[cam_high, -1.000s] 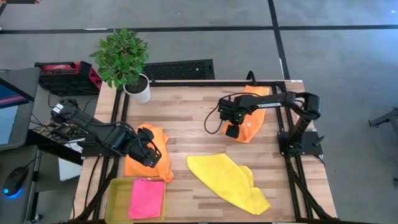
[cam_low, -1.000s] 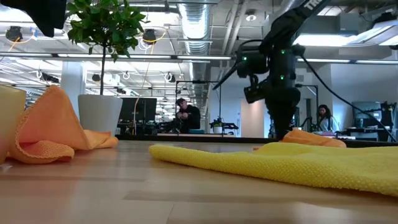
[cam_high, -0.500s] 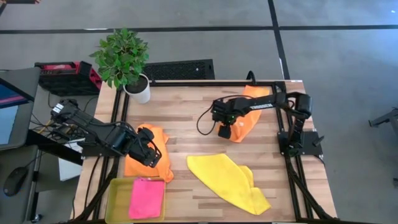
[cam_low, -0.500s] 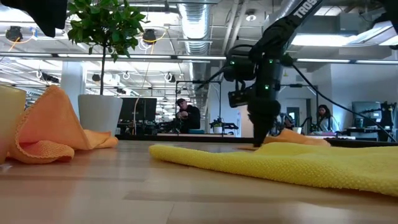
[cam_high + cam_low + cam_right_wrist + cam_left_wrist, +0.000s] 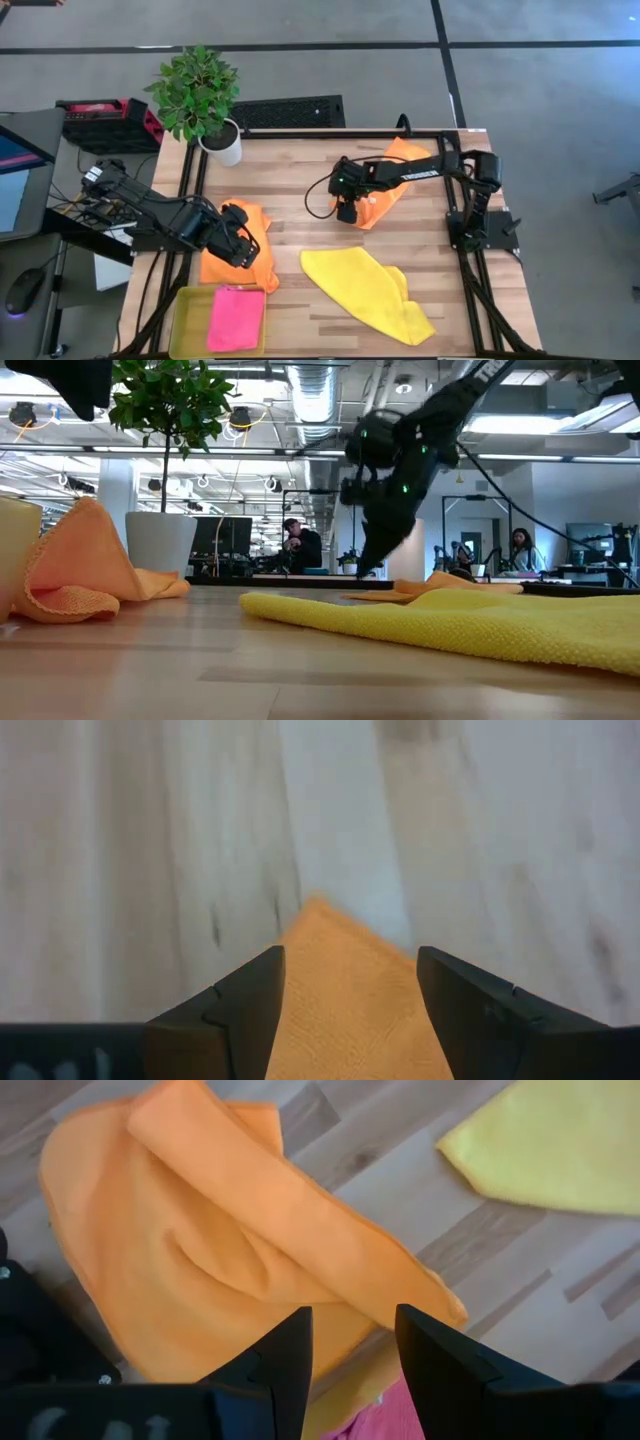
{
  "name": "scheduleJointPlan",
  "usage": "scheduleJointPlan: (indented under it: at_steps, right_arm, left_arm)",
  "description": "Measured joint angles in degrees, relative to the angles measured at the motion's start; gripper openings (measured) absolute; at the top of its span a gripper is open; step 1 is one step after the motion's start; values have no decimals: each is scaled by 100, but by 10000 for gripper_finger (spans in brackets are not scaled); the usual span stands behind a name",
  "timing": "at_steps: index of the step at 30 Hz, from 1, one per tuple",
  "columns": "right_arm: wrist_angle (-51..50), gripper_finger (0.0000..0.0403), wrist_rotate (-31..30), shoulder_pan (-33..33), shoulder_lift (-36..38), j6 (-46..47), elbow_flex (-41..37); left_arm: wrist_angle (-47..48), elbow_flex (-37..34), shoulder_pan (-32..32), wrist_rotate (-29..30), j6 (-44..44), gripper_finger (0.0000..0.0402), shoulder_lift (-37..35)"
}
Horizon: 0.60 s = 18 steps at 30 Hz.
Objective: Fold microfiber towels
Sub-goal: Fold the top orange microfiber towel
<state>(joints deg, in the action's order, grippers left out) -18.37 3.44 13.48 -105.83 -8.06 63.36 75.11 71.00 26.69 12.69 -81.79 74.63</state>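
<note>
My right gripper (image 5: 347,212) is low over the middle of the table, part open on an orange towel (image 5: 378,200) that stretches back toward the far right corner. My left gripper (image 5: 245,248) hangs open and high above a second, crumpled orange towel (image 5: 220,270) at the left and touches nothing. That towel also shows in the left wrist view (image 5: 200,1260). A yellow towel (image 5: 365,285) lies flat on the table near the front. A pink towel (image 5: 236,318) lies in the yellow-green tray (image 5: 185,320) at the front left. My right gripper has its fingers apart on the orange towel a little behind its leading corner (image 5: 318,920), which sticks out past the fingertips. The cloth fills the gap between the two fingers (image 5: 250,1000). The fingers come from above, slanting down toward the table's left (image 5: 365,568). The towel lies low on the table behind them.
A potted plant (image 5: 200,95) stands at the far left corner. Black frame rails run along the table's left, far and right edges. Bare wood lies between the two orange towels and beyond the yellow towel. People sit in the room beyond the table.
My right gripper has gone toward the table's left edge and tipped from upright to slanting. It has dragged the orange towel's near corner along the table. The towel's far end has stayed by the far right corner, and the cloth is now drawn out longer.
</note>
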Motion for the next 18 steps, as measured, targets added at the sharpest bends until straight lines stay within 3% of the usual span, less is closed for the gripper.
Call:
scheduleJointPlan:
  at_steps: [11, 18]
  right_arm:
    - [-502, 255, -45, -68, 1735, 31, 273]
    - [-1589, 255, -49, -37, 2741, 179, 274]
  left_arm:
    - [-443, 2, -570, 627, 517, 137, 19]
    - [-1105, 2, -1245, 861, 1554, 137, 215]
